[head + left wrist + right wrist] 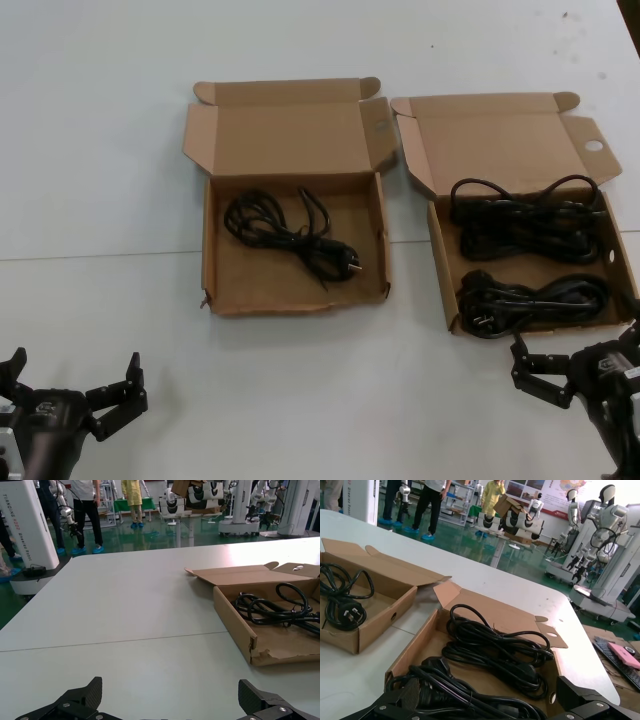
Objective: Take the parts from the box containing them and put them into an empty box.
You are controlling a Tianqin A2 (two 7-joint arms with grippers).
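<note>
White worktop (120, 150) in a factory hall with green floor, ragged-walled brown cardboard box (214, 265) holding one black coiled cable (290, 235), beside it hole-flapped cardboard box (440, 265) with two cable bundles (525, 262), left claw (70, 385) spread empty, right claw (545, 375) spread empty at that box's near edge, partly cut off.

Both shallow cardboard boxes on the white table (120, 150) were plain brown: the box with the ragged wall edge (290, 296) and, to its right, the box with the round hole in its flap (440, 255). The power cables (525, 232) in the latter were black, as was the single cable (290, 235) in the former. Both grippers, left (72, 385) and right (540, 372), were black.
</note>
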